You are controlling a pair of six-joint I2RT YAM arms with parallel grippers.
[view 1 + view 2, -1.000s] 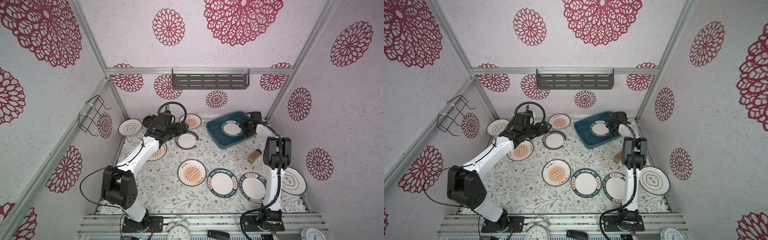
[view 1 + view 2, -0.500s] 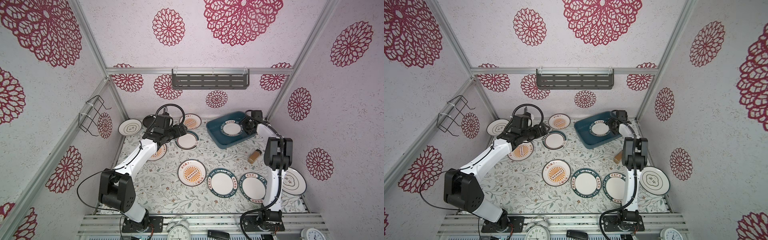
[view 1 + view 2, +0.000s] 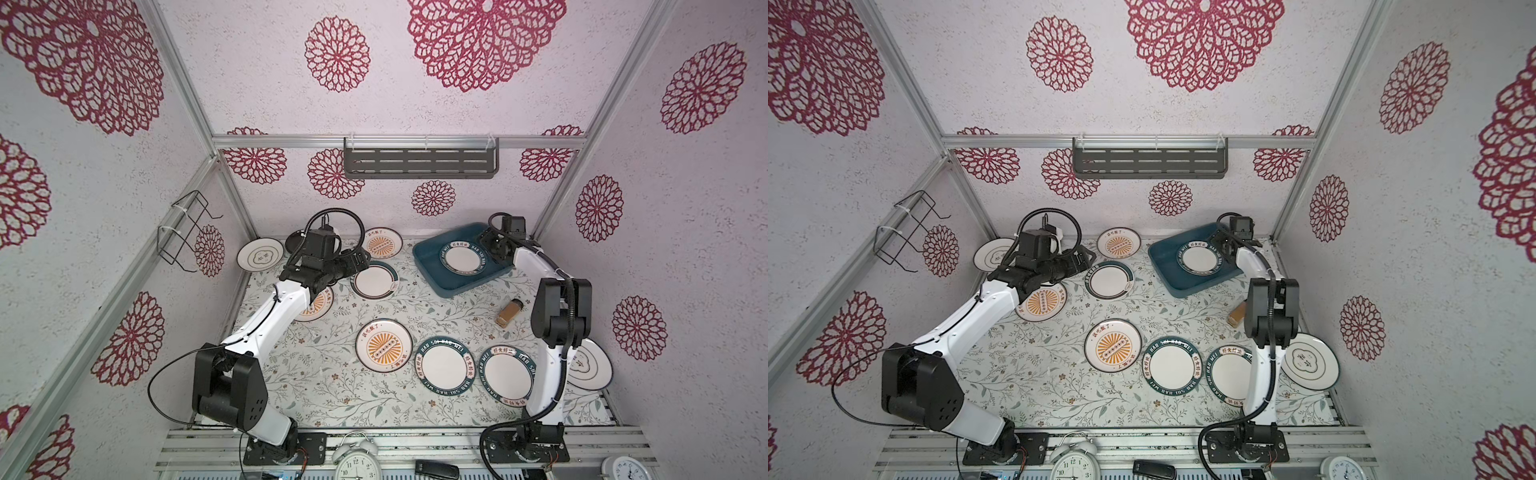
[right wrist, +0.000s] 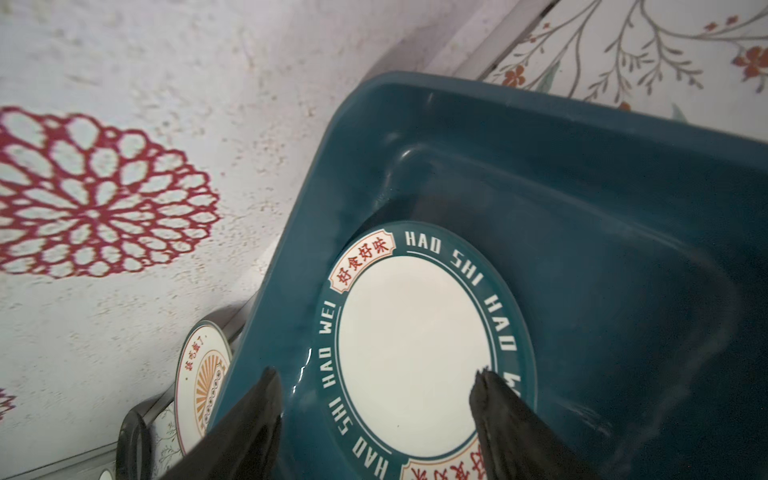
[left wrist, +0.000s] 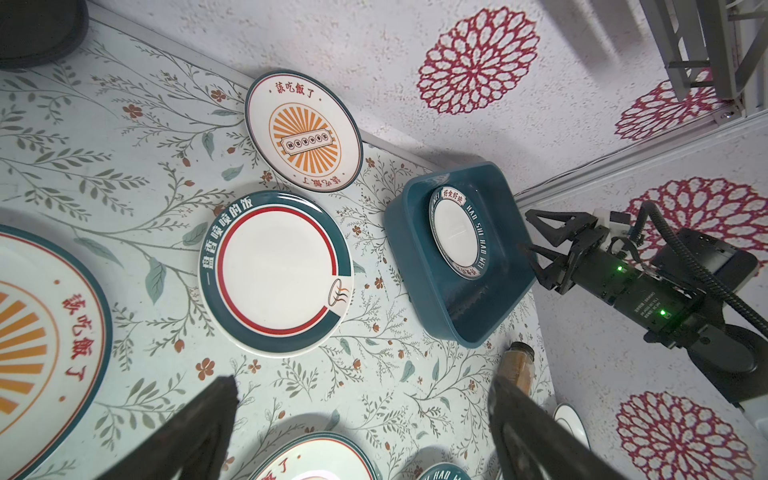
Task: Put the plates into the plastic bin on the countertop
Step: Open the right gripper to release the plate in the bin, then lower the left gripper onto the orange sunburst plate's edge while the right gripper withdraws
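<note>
Moved: fingers of my right gripper [image 3: 489,248] have spread wider.
Top views: plate [image 3: 461,258] lies flat in the bin [image 3: 465,290], back right of the countertop [image 3: 316,374].
Left wrist: my left gripper [image 5: 361,384] gapes wide, empty.
Right wrist: fingers [image 4: 511,415] apart above the plate.

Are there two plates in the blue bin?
No, only one plate, white with a teal lettered rim, lies in the blue bin.

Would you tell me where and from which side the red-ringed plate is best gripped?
Grip the red-ringed plate by its raised rim, on the edge nearest the open left gripper. It lies flat on the countertop, so only the upturned lip likely gives the fingers a hold: one above, one beneath. That side has bare surface; the far edge sits close to a sunburst plate.
</note>
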